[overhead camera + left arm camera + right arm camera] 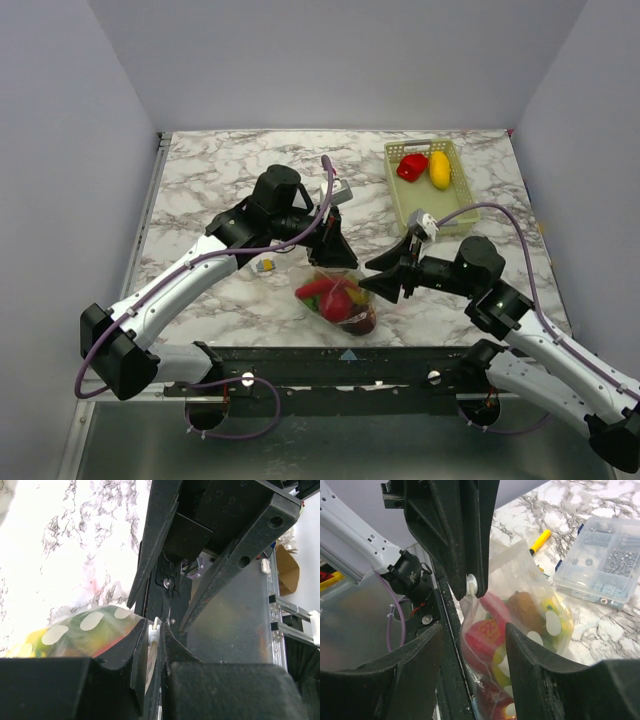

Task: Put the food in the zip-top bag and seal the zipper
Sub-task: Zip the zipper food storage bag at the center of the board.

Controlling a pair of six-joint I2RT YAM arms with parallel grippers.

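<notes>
6 o'clock, nr table (220, 170) edge: zip-top bag (325, 277) held upright, part-filled w/ food (335, 300). Just beyond: left gripper (338, 262) clamped on bag's top edge, prob. to keep mouth up; right gripper (370, 278) at bag's 3 o'clock, jaws apart, holding nothing. Far, 1 o'clock: basket (398, 205) w/ red piece (411, 166) and yellow piece (439, 169) not yet bagged.

No words or numbers can be read; the zip-top bag (530, 605) has only plain white spots (552, 623), and a mark (489, 628) on the red food (479, 639) is too blurry.
</notes>
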